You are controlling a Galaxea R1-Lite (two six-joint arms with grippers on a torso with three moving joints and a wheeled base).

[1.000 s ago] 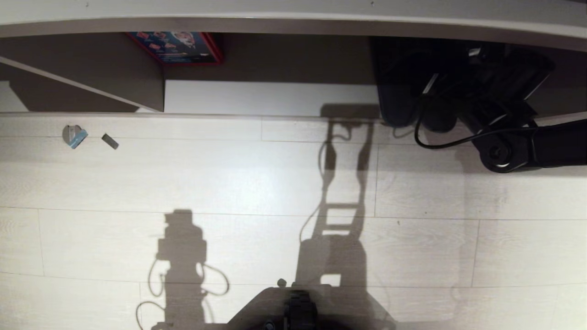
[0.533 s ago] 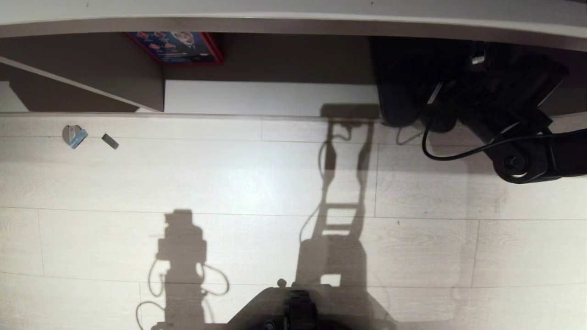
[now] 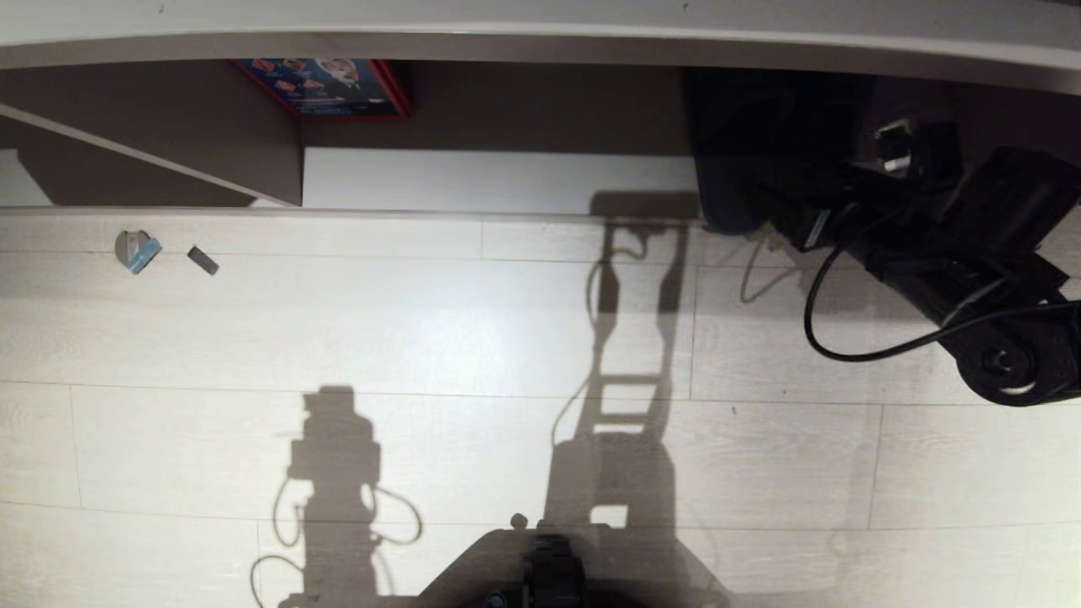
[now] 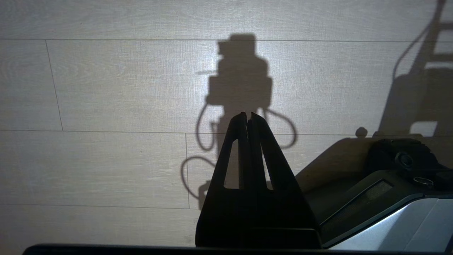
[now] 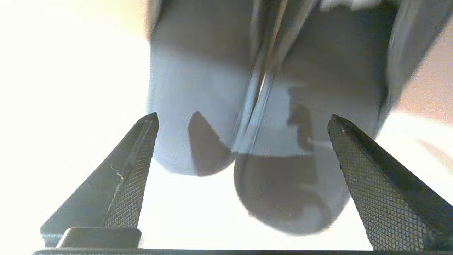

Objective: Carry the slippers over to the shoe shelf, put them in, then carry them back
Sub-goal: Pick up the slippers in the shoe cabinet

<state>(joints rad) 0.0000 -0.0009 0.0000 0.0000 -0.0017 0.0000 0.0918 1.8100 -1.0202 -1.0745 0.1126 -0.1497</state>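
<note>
Two dark, cross-hatched fingers [image 5: 131, 177] of the right gripper [image 5: 242, 118] stand wide apart in the right wrist view, with nothing between their tips but air; the jaws grip nothing. Just beyond them lie the slippers [image 5: 283, 148], a blue-grey pair set side by side and touching along their inner edges, their rounded ends toward the camera, one reaching a little nearer than the other. They rest on a pale board, and neither finger touches them.

From the head view, the right arm [image 3: 971, 253] reaches in from the right edge toward the shoe shelf [image 3: 498, 179], its black wrist and a looping cable [image 3: 844, 350] over the floor just before the shelf's front edge. The slippers show there as a dark mass [image 3: 735, 186] at the right end of the open bay, on its pale bottom board. Farther left in the bay stands an upright divider panel [image 3: 287, 156], and behind it a red-edged box [image 3: 325, 84] with a printed face. A long pale counter edge [image 3: 540, 34] runs above the bay.

On the pale wood floor [image 3: 422, 338] before the shelf lie two small scraps [image 3: 139, 249], well to the left.

The left gripper [image 4: 248, 118] hangs above the floor beside the robot's base [image 4: 389, 198], its jaws closed tip to tip and holding nothing.
</note>
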